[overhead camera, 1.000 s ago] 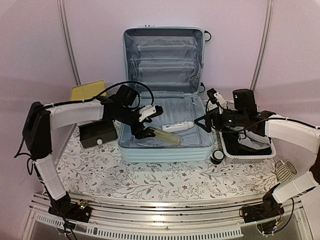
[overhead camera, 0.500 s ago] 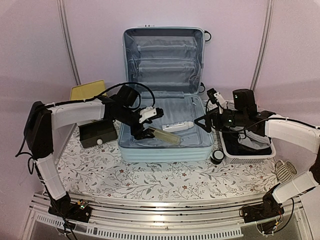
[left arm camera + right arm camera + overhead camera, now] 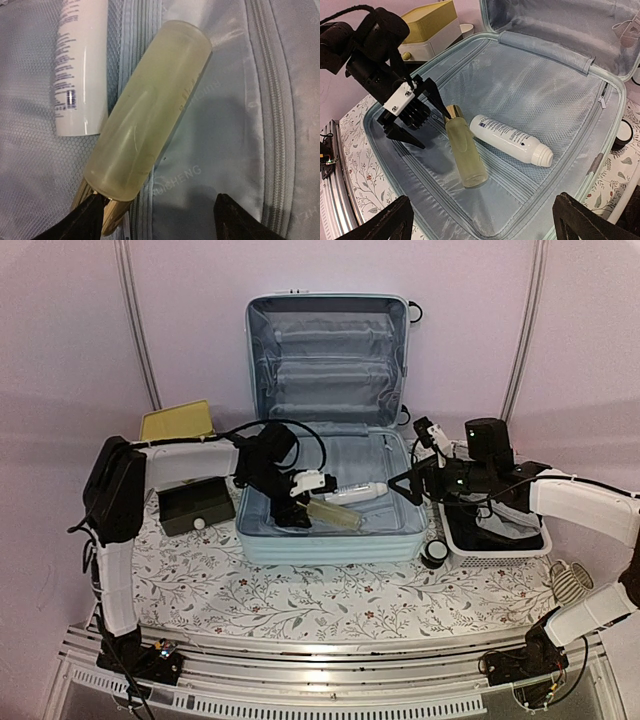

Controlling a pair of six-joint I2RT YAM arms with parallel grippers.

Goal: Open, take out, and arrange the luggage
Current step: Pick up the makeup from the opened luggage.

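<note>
Right wrist view puts the left gripper point(image 3: 427, 127) left of centre, jaws spread and holding nothing, one finger just beside the gold handles sticking out of a yellowish tube point(image 3: 466, 157). Its long axis runs away from the gripper toward lower centre, beside a white tube point(image 3: 512, 140). The left arm is nearer; the right gripper point(image 3: 408, 485) hangs wide open, empty. The luggage point(image 3: 535, 75), mint shell with grey lining, lies open at centre.
</note>
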